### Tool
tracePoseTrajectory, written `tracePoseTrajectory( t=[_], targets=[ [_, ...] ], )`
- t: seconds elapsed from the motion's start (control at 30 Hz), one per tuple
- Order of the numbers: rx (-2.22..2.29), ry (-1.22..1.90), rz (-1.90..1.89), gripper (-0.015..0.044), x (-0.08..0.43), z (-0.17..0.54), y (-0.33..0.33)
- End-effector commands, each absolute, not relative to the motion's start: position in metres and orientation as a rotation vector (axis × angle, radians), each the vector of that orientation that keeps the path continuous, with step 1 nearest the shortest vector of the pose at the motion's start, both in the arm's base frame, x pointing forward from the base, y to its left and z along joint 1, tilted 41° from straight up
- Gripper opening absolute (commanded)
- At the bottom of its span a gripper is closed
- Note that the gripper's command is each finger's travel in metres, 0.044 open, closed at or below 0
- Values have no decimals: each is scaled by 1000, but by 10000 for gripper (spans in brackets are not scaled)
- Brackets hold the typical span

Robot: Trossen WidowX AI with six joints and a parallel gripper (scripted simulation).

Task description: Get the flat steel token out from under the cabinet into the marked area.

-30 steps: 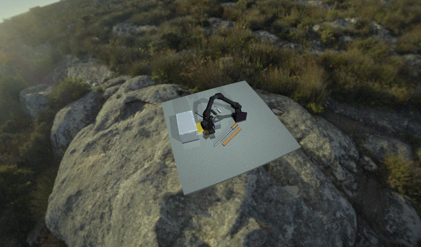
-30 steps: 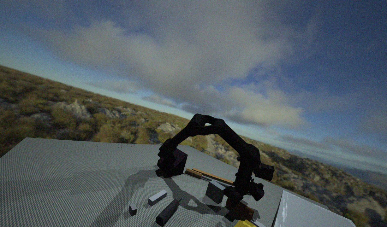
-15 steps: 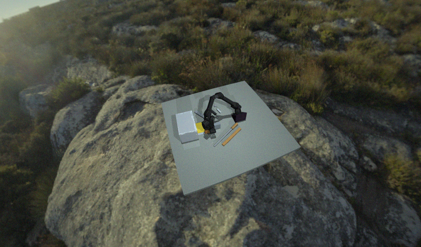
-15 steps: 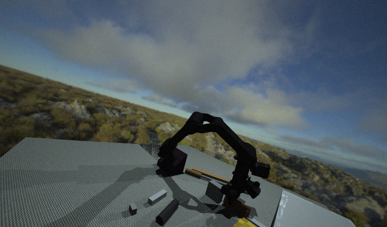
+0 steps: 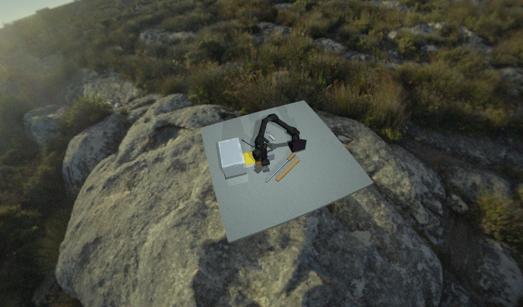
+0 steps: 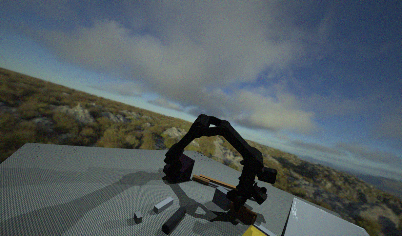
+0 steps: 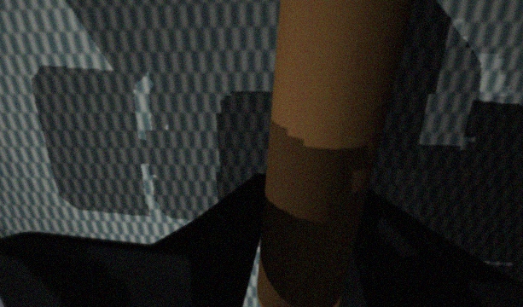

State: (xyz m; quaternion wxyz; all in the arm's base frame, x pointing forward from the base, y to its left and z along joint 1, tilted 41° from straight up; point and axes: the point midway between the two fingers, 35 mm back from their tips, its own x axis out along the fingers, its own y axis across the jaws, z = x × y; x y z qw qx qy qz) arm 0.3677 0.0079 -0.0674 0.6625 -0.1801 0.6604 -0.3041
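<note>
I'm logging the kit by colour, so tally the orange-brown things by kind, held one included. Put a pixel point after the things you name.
Tools with an orange-brown handle: 2 (held tool (image 5: pixel 258 163) (image 6: pixel 247 215) (image 7: pixel 329 85) in the gripper (image 5: pixel 262 160) (image 6: pixel 237 205) (image 7: pixel 306 189); lying tool (image 5: pixel 291 156) (image 6: pixel 200 179))
Plain orange-brown bars: 1 (flat bar (image 5: pixel 287 170) (image 6: pixel 215 180))
Total: 3

Here's the pale grey table (image 5: pixel 290 198) (image 6: pixel 88 164) (image 7: pixel 14 141), woven-looking, beneath the jaws! White cabinet (image 5: pixel 231 152) (image 6: pixel 319 220) beyond the yellow area (image 5: pixel 249 158) (image 6: pixel 253 231) near them; orange stick (image 5: pixel 287 170) (image 6: pixel 217 181) lying well apart from them.
</note>
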Motion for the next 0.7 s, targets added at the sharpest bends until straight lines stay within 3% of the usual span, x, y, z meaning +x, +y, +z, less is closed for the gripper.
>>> tracePoseTrajectory(
  t=[0.0,0.67],
  targets=[
    [-407,1497,-689,0,360,-69,9],
    [-408,1498,-689,0,340,-70,12]
  ],
)
